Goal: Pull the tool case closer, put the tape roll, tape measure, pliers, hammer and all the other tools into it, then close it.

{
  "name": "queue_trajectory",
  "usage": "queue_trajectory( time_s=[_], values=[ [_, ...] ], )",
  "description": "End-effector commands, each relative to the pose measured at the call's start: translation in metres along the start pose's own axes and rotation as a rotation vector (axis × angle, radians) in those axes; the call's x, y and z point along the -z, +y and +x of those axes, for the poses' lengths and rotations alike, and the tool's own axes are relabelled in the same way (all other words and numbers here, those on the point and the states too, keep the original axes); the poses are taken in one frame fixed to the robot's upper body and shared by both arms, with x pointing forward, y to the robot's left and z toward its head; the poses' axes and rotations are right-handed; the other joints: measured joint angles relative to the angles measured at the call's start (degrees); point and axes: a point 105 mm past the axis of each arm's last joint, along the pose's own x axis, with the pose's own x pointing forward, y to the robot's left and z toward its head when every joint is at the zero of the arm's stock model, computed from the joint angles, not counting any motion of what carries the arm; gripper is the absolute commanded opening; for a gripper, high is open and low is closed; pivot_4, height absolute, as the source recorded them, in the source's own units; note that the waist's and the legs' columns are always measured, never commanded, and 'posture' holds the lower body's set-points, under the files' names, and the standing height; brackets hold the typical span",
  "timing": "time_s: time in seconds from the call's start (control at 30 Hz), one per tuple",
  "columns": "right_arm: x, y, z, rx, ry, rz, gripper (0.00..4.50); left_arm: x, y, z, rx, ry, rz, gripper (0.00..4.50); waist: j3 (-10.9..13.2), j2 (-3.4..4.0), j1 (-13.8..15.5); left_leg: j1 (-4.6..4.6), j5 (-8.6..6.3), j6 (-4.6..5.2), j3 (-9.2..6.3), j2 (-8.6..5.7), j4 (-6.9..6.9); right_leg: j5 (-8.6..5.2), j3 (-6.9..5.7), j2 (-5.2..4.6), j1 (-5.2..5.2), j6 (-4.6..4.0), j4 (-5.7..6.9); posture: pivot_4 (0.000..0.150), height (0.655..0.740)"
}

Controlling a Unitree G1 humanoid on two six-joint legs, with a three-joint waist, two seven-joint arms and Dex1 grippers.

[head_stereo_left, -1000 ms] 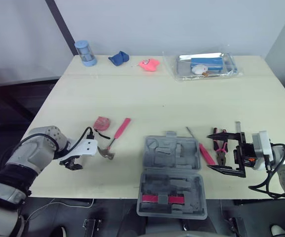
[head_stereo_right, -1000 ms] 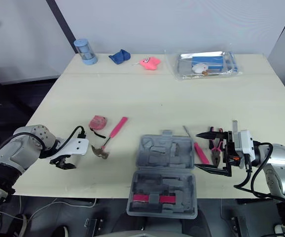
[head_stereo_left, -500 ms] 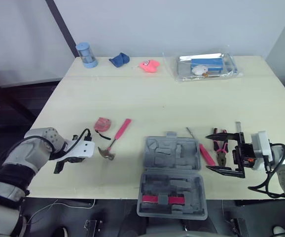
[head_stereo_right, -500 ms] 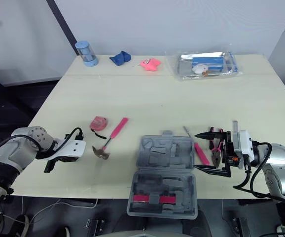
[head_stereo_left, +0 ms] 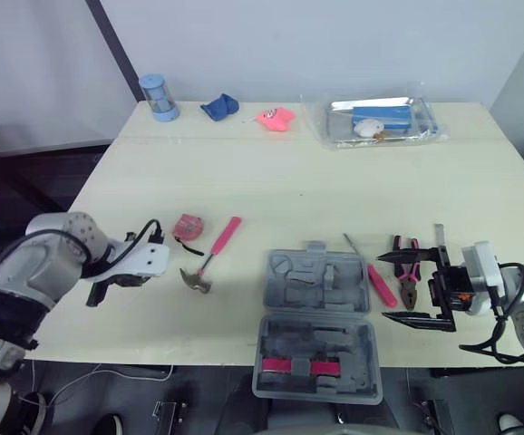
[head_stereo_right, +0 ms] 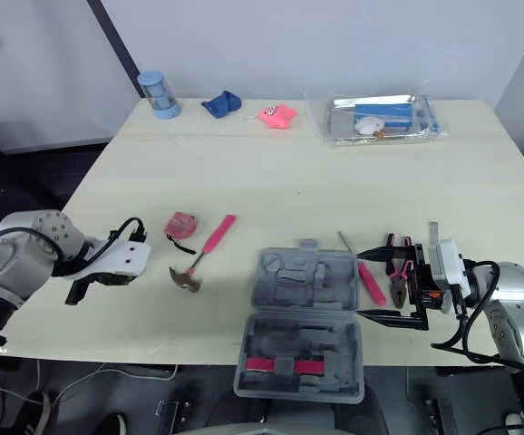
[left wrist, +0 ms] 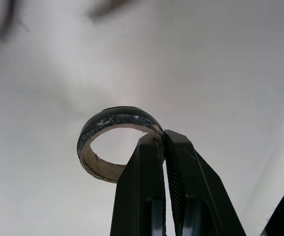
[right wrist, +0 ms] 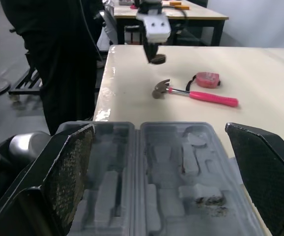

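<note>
Head view – the open case (head_stereo_left: 316, 322) lies at the near edge of the table (head_stereo_left: 289, 172), a pink-red tool in its near grey tray. Left of it are the hammer (head_stereo_left: 209, 254) and, just beside its pink handle, the tape measure (head_stereo_left: 188, 226). Right of the case lie a pink screwdriver (head_stereo_left: 377, 280) and the pliers (head_stereo_left: 407, 272). The left gripper (head_stereo_left: 94, 292) hangs near the table's left edge, well left of the hammer. The right gripper (head_stereo_left: 382, 286) sits by the pliers, fingers spread wide and pointing at the case, nothing between them.

Left wrist view – the two fingers (left wrist: 141, 187) are pressed together on the rim of the tape roll (left wrist: 117, 116), a thin cardboard-lined ring pinched at one side.

Right wrist view – the wide-apart fingers (right wrist: 73, 167) frame the case (right wrist: 156, 187). Beyond it lie the hammer (right wrist: 196, 93) and tape measure (right wrist: 207, 78), and the left gripper (right wrist: 154, 55) hangs above the table with the roll (right wrist: 157, 60) at its tips.
</note>
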Motion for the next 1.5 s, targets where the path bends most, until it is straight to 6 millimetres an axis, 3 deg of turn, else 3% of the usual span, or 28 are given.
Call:
queue_trajectory(
  time_s=[0.03, 0.17, 0.4, 0.53, 0.83, 1.13, 1.5],
  values=[
    [-0.005, -0.005, -0.010, 0.038, 0.007, -0.022, 4.50, -0.034, 0.012, -0.027, -0.046, -0.084, 0.045, 0.07, 0.0, -0.04, 0.0, 0.00, 0.00, 0.00, 0.00, 0.00, 0.00, 0.00, 0.00, 0.00, 0.00, 0.00, 0.00, 0.150, 0.7400],
    [-0.003, -0.007, -0.020, 0.069, 0.027, -0.012, 4.50, -0.080, 0.016, -0.038, -0.042, -0.212, 0.099, 0.07, 0.1, -0.12, 0.0, -0.03, 0.00, 0.00, 0.00, -0.01, 0.05, 0.00, -0.01, 0.00, 0.00, 0.00, -0.01, 0.150, 0.7400],
    [-0.003, -0.008, -0.032, 0.100, 0.053, -0.001, 4.50, -0.126, 0.017, -0.038, -0.020, -0.296, 0.177, 0.07, 0.1, -0.20, -0.3, -0.02, 0.00, 0.00, -0.01, -0.01, 0.07, 0.00, 0.00, 0.01, 0.01, 0.00, 0.01, 0.150, 0.7400],
    [-0.004, -0.007, -0.038, 0.101, 0.071, 0.009, 4.50, -0.157, 0.008, -0.028, 0.062, -0.411, 0.174, 0.07, 0.1, -0.21, -0.1, -0.03, 0.00, 0.00, 0.00, -0.01, 0.08, 0.00, 0.00, 0.00, 0.01, 0.00, 0.00, 0.150, 0.7400],
    [-0.006, -0.004, -0.045, 0.102, 0.091, 0.024, 4.50, -0.179, 0.009, -0.007, 0.117, -0.478, 0.150, 0.07, 0.2, -0.34, -0.1, -0.04, 0.00, 0.00, -0.02, -0.02, 0.13, 0.01, 0.00, 0.00, 0.02, 0.01, 0.00, 0.150, 0.7400],
    [0.007, -0.009, -0.063, 0.199, 0.144, 0.024, 4.50, -0.203, 0.015, 0.012, 0.137, -0.514, 0.151, 0.07, 0.2, -0.37, -0.1, -0.04, 0.00, -0.01, -0.02, -0.03, 0.13, 0.01, 0.00, -0.01, 0.02, 0.01, -0.01, 0.150, 0.7400],
    [0.015, -0.010, -0.070, 0.249, 0.179, 0.015, 4.50, -0.204, 0.022, 0.023, 0.152, -0.512, 0.142, 0.07, 0.2, -0.37, 0.0, -0.05, 0.01, -0.01, -0.01, -0.04, 0.14, 0.01, 0.01, -0.01, 0.03, 0.01, -0.02, 0.150, 0.7400]
  ],
)
